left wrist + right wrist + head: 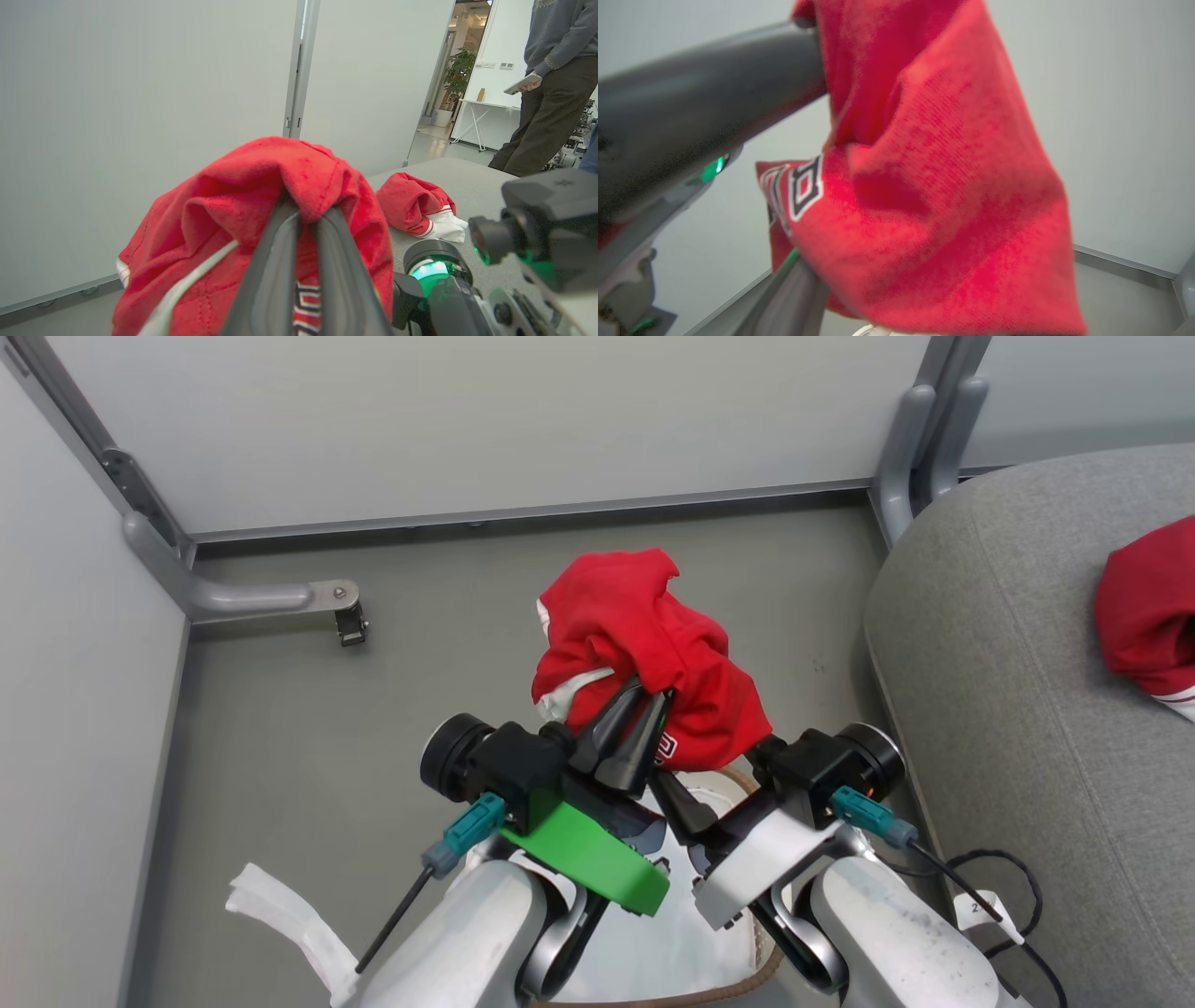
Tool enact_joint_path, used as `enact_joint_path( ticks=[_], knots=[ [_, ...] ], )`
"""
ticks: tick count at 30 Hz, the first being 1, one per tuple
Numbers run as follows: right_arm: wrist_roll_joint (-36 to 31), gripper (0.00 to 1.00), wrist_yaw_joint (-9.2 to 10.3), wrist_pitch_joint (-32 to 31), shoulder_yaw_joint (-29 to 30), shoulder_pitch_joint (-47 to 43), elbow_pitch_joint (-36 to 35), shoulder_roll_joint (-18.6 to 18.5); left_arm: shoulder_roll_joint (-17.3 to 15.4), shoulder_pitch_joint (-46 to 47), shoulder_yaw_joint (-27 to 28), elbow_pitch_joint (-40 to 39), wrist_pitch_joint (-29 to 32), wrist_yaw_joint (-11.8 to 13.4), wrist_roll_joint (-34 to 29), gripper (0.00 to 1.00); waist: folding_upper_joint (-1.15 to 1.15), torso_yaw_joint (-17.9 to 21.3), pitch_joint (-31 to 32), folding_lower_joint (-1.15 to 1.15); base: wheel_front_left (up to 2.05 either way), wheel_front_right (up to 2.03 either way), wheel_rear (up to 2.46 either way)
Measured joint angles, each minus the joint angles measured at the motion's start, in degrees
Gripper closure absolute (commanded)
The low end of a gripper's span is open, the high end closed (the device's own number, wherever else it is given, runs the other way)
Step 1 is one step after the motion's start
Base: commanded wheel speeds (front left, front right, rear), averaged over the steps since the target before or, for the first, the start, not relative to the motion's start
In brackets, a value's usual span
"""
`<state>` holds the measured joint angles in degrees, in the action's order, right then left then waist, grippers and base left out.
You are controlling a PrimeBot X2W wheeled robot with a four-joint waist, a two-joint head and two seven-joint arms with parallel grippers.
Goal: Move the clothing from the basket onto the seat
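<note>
The left gripper (652,693) is pinching shut on the floppy red basketball garment (625,616), and the big grey fabric seat (1008,691) is lying off to its right.

White partition panels (513,420) line the far and left edges of the grey floor (280,756), where a metal foot (261,597) with a black caster (351,627) juts from the far left corner. Past the panels a person (551,93) stands holding a flat pale device (522,84), with a potted plant (457,70) and a white table (481,109) farther back.
</note>
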<state>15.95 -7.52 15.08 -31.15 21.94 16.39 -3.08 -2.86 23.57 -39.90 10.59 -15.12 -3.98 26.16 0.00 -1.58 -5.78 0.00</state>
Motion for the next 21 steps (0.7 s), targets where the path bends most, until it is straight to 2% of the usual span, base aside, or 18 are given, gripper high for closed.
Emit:
enact_joint_path(
  ticks=[1, 2, 14, 15, 16, 17, 21],
  knots=[
    [-0.1, 0.69, 0.00, 0.0, 0.0, 0.2, 0.3, 0.0, 0.0, 0.2, -0.2, -0.1, 0.0, 0.1, 0.1, 1.00, 0.00, -0.1, -0.1, 0.00, 0.00, 0.00, 0.00],
    [-0.3, 1.00, 0.00, 0.0, 0.0, 0.5, 0.8, 0.1, 0.0, 0.3, -0.4, -0.1, 0.0, 0.1, 0.2, 1.00, 0.00, -0.3, -0.1, 0.00, 0.00, 0.00, 0.00],
    [0.6, 1.00, 0.00, 0.0, 2.3, 0.9, 0.1, 0.2, 0.0, 0.5, -0.2, 0.0, 0.0, 0.7, 0.2, 1.00, 0.00, -0.3, -0.7, 0.00, 0.00, 0.00, 0.00],
    [0.6, 1.00, 0.00, 0.0, 2.5, 0.9, -0.1, 0.2, 0.0, 0.5, -0.1, -0.1, 0.0, 0.9, -0.1, 0.65, 0.00, -0.2, -0.7, 0.00, 0.00, 0.00, 0.00],
    [0.6, 1.00, 0.00, 0.0, 2.8, 0.8, -0.7, 0.2, 0.0, 0.5, 0.0, -0.2, 0.0, 1.0, -0.3, 0.54, 0.00, 0.0, -0.8, 0.00, 0.00, 0.00, 0.00],
    [0.6, 1.00, 0.00, 0.0, 3.2, 0.7, -1.6, 0.2, 0.0, 0.5, 0.0, -0.2, 0.0, 1.0, -0.6, 0.00, 0.00, 0.2, -0.9, 0.00, 0.00, 0.00, 0.00],
    [0.6, 1.00, 0.00, 0.0, 4.4, -0.3, -3.0, 0.2, 0.0, 0.4, 0.7, 0.2, 0.0, 1.2, -1.4, 0.00, 0.00, 1.5, -1.1, 0.00, 0.00, 0.00, 0.00]
  ],
)
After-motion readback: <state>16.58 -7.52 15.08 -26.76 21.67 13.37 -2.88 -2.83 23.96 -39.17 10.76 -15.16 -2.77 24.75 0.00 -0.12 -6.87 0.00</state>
